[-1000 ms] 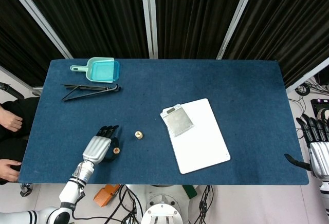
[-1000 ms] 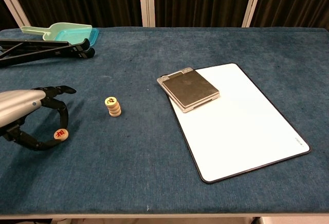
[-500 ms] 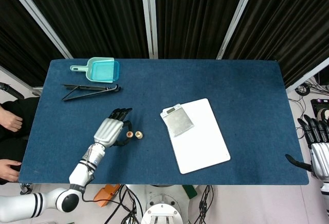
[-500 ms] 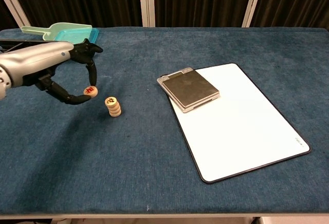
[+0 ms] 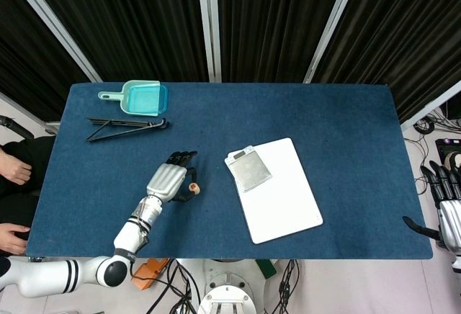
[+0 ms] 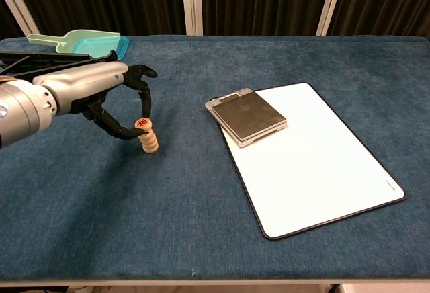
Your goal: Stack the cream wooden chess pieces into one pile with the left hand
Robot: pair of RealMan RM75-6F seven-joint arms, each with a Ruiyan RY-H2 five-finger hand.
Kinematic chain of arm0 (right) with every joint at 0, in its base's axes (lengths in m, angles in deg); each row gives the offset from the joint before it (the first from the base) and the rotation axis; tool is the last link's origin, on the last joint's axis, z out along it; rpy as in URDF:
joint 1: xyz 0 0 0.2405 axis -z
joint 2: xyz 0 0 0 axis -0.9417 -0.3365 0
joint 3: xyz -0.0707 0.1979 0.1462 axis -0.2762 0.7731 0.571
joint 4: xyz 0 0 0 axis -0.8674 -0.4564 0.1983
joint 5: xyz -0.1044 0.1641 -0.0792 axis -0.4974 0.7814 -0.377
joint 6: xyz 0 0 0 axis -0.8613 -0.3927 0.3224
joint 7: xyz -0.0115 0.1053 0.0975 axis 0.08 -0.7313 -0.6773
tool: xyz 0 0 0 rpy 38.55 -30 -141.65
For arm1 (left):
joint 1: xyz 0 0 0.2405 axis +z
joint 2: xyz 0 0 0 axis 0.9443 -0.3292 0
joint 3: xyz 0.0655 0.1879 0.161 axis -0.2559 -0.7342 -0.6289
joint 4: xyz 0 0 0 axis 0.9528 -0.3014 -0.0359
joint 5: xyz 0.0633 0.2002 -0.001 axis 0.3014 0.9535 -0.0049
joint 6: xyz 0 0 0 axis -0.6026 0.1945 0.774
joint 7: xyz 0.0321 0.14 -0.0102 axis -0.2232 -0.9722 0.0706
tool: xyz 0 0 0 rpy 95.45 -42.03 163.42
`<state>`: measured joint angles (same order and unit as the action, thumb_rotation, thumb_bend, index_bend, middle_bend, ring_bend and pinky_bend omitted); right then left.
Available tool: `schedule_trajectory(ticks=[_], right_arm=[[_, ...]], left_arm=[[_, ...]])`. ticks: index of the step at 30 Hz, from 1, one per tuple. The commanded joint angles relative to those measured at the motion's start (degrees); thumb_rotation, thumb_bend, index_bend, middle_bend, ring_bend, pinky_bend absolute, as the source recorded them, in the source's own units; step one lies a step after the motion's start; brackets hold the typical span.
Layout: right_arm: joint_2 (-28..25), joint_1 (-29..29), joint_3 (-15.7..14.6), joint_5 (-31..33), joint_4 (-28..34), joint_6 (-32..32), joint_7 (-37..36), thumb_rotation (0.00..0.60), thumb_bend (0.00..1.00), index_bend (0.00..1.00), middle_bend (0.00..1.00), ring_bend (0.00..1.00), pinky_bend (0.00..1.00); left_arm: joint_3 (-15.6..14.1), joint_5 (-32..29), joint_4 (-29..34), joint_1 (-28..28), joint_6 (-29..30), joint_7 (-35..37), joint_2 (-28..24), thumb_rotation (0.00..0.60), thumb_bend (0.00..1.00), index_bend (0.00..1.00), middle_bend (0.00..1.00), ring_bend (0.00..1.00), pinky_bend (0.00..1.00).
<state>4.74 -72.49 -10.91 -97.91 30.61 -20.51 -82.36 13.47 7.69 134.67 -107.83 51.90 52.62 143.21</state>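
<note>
The left robot hand [image 6: 111, 101] pinches a cream chess piece [image 6: 142, 124] between thumb and fingertip, other fingers spread, directly atop the pile [image 6: 149, 142] on the bench [image 6: 201, 199]. Step: placement. Next move likely requires centering, then release. The pile's long axis stands upright. The right robot hand [image 5: 448, 209] hangs off-bench, fingers apart, empty.

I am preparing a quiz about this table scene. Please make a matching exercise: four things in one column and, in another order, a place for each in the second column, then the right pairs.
Things:
1. teal dustpan
2. digital scale
3. chess piece with red mark
4. black folding stand

Places:
A. pinched by the left hand, at the top of the cream pile
B. far left corner of the table
C. lying partly on the white board
D. just in front of the dustpan

Pairs: 1-B, 2-C, 3-A, 4-D
</note>
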Motion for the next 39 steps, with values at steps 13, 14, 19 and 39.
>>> schedule_trajectory(ticks=[13, 14, 19, 39], right_arm=[[0.1, 0.0, 0.0, 0.2, -0.4, 0.1, -0.4, 0.6, 0.19, 0.0, 0.04, 0.0, 0.03], [0.1, 0.0, 0.0, 0.2, -0.4, 0.1, -0.4, 0.6, 0.19, 0.0, 0.04, 0.0, 0.03], [0.1, 0.0, 0.1, 0.2, -0.3, 0.2, -0.3, 0.6, 0.19, 0.0, 0.04, 0.0, 0.03], [0.1, 0.1, 0.1, 0.5, -0.6, 0.4, -0.5, 0.6, 0.19, 0.0, 0.04, 0.0, 0.03]], left_arm=[[-1.2, -2.3, 0.1, -1.5, 1.6, -1.5, 0.2, 0.6, 0.3, 0.52, 0.03, 0.0, 0.0], [-1.2, -2.5, -0.1, -1.6, 1.6, -1.5, 0.2, 0.6, 0.3, 0.51, 0.03, 0.0, 0.0], [-1.4, -3.1, -0.4, -1.9, 1.7, -1.3, 0.3, 0.6, 0.29, 0.5, 0.03, 0.0, 0.0], [-1.9, -4.8, -0.2, -3.4, 2.3, -1.8, 0.6, 0.6, 0.25, 0.45, 0.02, 0.0, 0.0]])
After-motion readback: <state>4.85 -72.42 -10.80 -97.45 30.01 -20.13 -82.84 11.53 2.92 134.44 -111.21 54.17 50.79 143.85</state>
